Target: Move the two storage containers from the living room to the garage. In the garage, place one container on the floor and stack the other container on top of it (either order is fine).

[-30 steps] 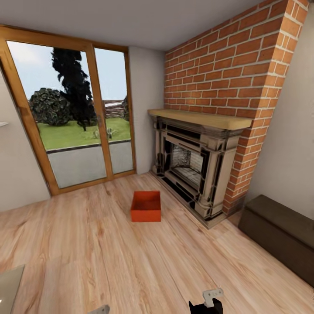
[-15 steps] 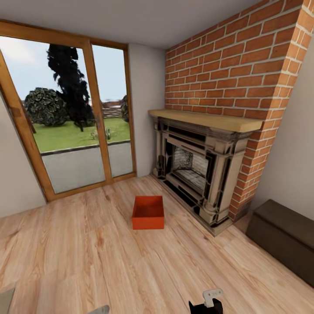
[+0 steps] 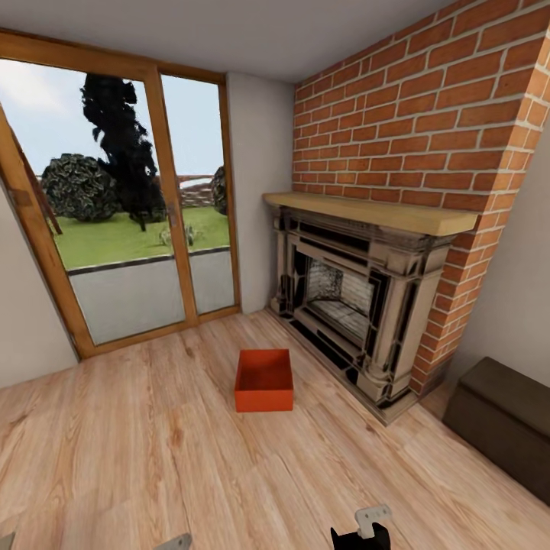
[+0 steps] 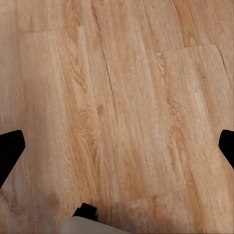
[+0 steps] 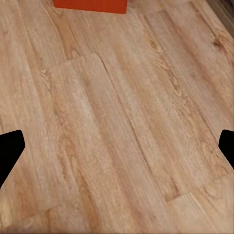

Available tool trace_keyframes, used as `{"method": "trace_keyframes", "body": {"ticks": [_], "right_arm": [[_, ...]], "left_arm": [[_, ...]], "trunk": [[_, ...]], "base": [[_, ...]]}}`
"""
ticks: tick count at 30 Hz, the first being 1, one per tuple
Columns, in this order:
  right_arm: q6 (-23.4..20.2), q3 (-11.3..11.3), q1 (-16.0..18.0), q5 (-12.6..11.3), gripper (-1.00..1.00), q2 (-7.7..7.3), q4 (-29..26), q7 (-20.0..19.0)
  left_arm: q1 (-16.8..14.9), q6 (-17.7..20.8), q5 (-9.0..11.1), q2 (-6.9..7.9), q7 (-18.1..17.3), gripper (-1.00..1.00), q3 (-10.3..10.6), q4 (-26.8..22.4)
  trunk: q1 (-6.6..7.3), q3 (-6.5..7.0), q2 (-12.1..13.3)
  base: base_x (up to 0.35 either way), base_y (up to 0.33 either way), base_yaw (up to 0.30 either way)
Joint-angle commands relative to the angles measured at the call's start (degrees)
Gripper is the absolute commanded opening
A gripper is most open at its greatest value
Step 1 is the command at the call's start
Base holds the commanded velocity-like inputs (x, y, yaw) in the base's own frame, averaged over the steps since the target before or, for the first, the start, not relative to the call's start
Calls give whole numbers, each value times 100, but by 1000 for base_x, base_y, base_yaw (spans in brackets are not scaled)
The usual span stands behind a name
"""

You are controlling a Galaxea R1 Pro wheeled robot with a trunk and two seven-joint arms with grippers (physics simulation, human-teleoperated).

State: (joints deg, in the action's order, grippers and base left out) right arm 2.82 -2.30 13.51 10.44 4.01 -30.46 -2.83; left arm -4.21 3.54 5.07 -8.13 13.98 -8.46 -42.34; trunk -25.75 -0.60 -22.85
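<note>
One orange-red open-topped storage container [image 3: 264,380] sits empty on the light wood-plank floor [image 3: 153,458] of the living room, just in front of the fireplace's left corner. Its near wall [image 5: 90,4] also shows at the edge of the right wrist view, well ahead of the fingers. My right gripper [image 5: 117,148] is open over bare planks, with its dark fingertips [image 5: 10,150] spread wide. My left gripper [image 4: 117,151] is open too, above bare planks. The other container, the garage and its concrete floor are out of view.
A brick-sided stone fireplace [image 3: 359,305] with a wooden mantel stands to the right of the container. Wood-framed glass doors [image 3: 130,229] fill the far wall. A dark low cabinet [image 3: 504,424] lies along the right wall. My right arm [image 3: 363,531] pokes up at the bottom edge.
The whole head view has shifted as the camera moves forward: the container and fireplace look closer, and the grey rug corner has slid out at the lower left. Nothing was grasped.
</note>
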Motion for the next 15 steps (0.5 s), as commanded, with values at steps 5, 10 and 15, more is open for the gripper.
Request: {"method": "trace_keyframes", "body": {"ticks": [5, 10, 15], "right_arm": [[17, -25, 2, 46, 100, 4, 2, -24], [17, -25, 2, 46, 100, 4, 0, -25], [17, -25, 2, 46, 100, 4, 0, -23]], "left_arm": [[-1, 31, 48, -5, 9, 100, -7, -11], [-1, 32, 47, -4, 9, 100, -7, -11], [-1, 32, 47, 2, 9, 100, -7, -11]], "trunk": [[-3, -6, -7], [-3, -6, -7], [-3, -6, -7]], "base": [[230, 73, 0], [314, 9, 0], [322, 1, 0]]}}
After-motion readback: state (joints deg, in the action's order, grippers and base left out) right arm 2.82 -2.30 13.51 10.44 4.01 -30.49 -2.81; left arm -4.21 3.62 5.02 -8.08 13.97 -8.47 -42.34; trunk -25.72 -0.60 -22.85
